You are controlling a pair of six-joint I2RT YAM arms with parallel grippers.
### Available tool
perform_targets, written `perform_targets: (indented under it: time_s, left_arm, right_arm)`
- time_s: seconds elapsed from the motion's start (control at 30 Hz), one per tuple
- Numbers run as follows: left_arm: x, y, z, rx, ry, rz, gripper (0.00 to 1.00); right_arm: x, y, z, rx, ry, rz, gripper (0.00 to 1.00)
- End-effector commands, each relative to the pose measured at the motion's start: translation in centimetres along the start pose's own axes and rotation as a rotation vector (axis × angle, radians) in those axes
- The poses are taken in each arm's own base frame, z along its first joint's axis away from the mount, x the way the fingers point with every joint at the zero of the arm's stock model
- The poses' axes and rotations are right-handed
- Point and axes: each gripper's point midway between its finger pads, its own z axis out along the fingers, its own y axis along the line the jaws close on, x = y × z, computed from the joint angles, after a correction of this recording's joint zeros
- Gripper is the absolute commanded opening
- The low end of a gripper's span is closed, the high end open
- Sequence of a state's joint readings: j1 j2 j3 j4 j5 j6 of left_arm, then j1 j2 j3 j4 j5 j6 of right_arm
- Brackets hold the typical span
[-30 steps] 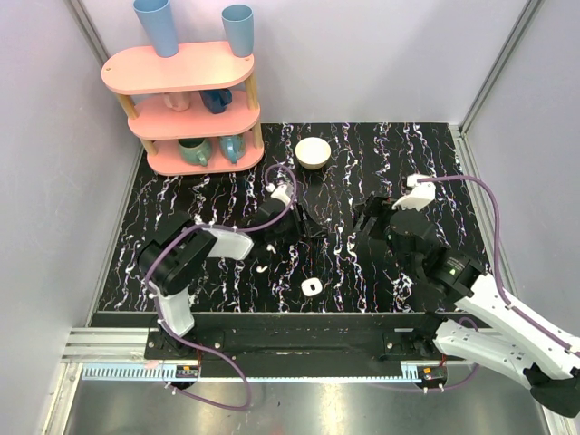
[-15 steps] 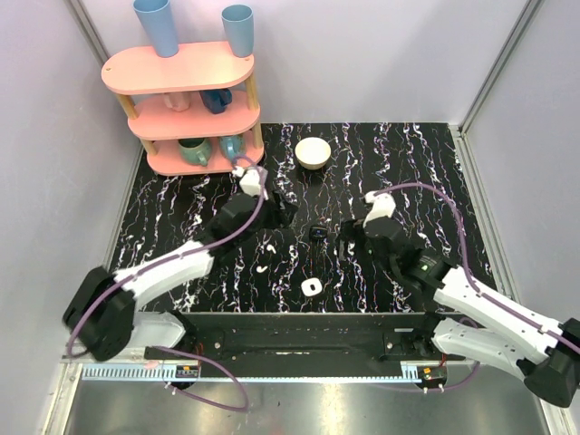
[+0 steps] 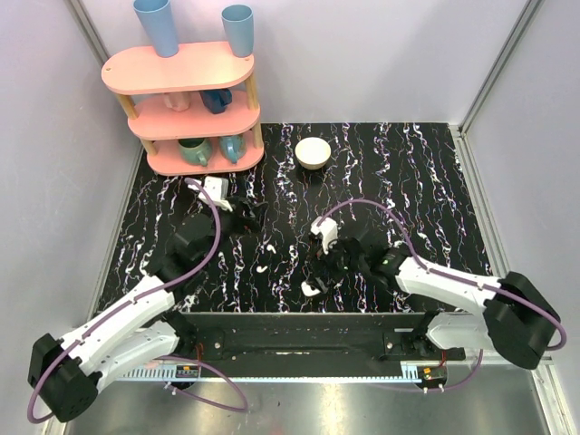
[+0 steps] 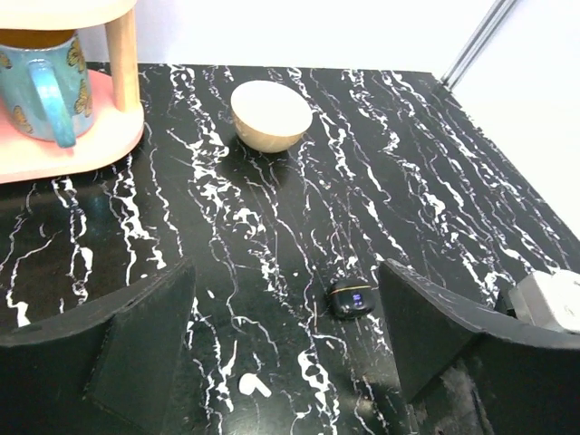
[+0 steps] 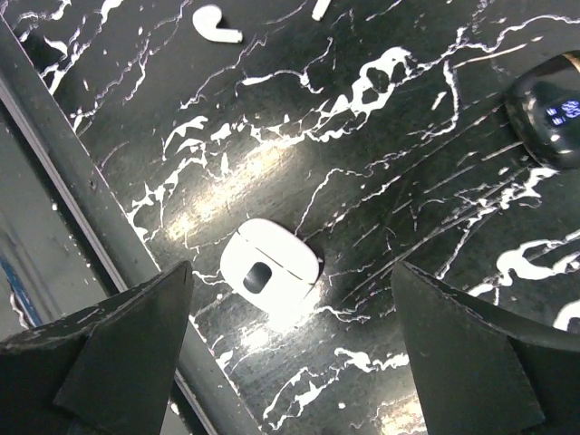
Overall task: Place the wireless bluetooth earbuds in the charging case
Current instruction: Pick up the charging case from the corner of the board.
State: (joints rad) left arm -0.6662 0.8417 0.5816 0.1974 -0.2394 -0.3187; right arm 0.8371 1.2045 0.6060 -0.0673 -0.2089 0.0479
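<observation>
The white charging case (image 3: 310,289) lies near the table's front edge; in the right wrist view it (image 5: 270,265) shows a dark spot in its middle. My right gripper (image 3: 324,267) hovers just above it, open, with the case between the spread fingers (image 5: 294,299). Two white earbuds (image 3: 270,246) (image 3: 260,268) lie loose on the table left of the case. One earbud (image 5: 216,24) shows in the right wrist view and one (image 4: 252,384) in the left wrist view. My left gripper (image 3: 245,216) is open and empty (image 4: 285,290), behind the earbuds.
A small black earbud case (image 4: 351,297) lies between the arms, also in the right wrist view (image 5: 553,109). A round white bowl (image 3: 313,151) stands at the back. A pink shelf (image 3: 181,77) with mugs and cups stands at the back left. The black front rail (image 5: 82,195) runs close to the white case.
My right gripper has moved left and toward the front edge, down over the case. My left gripper has swung back and to the left, away from the black earbud case.
</observation>
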Motion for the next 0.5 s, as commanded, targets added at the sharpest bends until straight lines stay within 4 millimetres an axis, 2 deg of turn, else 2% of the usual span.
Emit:
perform_targets:
  time_s: [0.0, 0.17, 0.27, 0.37, 0.47]
  left_arm:
    - [0.3, 1.9, -0.9, -0.066, -0.004, 0.063, 0.87]
    - [1.0, 2.9, -1.3, -0.099, -0.001, 0.082, 0.88]
    - [1.2, 3.1, -1.3, -0.105, 0.003, 0.094, 0.89]
    - [1.3, 3.3, -1.2, -0.110, 0.011, 0.104, 0.89]
    - [1.5, 3.4, -1.2, -0.114, 0.013, 0.107, 0.89]
  right_arm:
    - [-1.6, 1.4, 1.6, -0.105, -0.062, -0.039, 0.96]
    - [-0.6, 1.1, 2.8, -0.023, -0.007, 0.223, 0.94]
    - [-0.4, 1.4, 2.6, 0.019, -0.025, 0.303, 0.94]
    - [0.1, 2.6, 2.4, 0.017, -0.023, 0.346, 0.95]
    - [1.4, 3.5, 2.8, 0.005, 0.034, 0.389, 0.95]
